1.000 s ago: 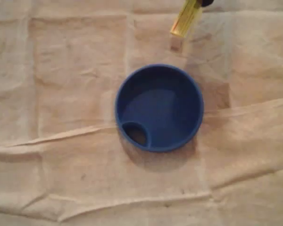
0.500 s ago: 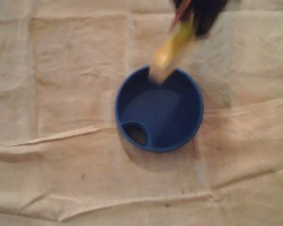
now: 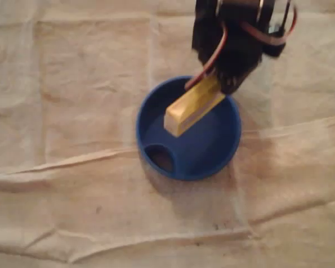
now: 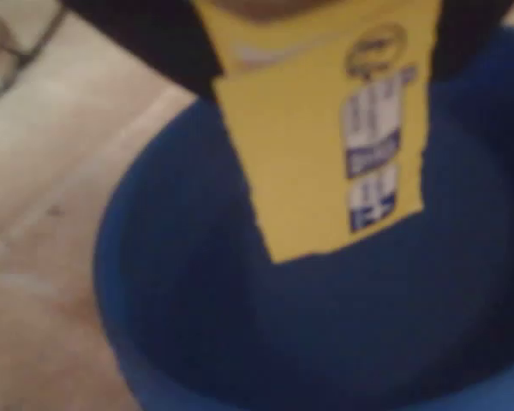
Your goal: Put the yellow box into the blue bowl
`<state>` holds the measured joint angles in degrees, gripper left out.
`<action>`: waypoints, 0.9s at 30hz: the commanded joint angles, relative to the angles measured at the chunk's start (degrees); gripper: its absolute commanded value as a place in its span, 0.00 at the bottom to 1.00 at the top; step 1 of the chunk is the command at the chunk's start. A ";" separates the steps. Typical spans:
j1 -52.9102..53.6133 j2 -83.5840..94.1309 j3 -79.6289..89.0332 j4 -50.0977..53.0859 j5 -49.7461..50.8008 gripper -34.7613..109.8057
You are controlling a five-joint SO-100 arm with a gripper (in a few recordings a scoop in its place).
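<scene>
**Box held over bowl**

Creased beige cloth (image 3: 72, 111) covered the table. The blue bowl (image 3: 148, 120) sat directly below the gripper (image 3: 215, 86). The gripper pinched the yellow box (image 3: 192, 106) by one end, its free end slanting out over the bowl's interior.

Dim warm light; both views soft, wrist view blurred.

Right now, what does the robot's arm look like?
The arm is black and blocky. Thin red and pale cables loop along it, and one red cable curves down toward the gripper, which is black too.
</scene>
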<state>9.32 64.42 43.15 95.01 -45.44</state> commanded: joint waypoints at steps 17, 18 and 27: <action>2.99 -0.97 -10.28 0.79 0.09 0.24; 3.43 -1.05 -10.28 0.79 0.00 0.24; 5.36 -0.62 -10.28 0.79 0.00 0.34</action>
<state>14.59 61.17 36.56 95.80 -45.18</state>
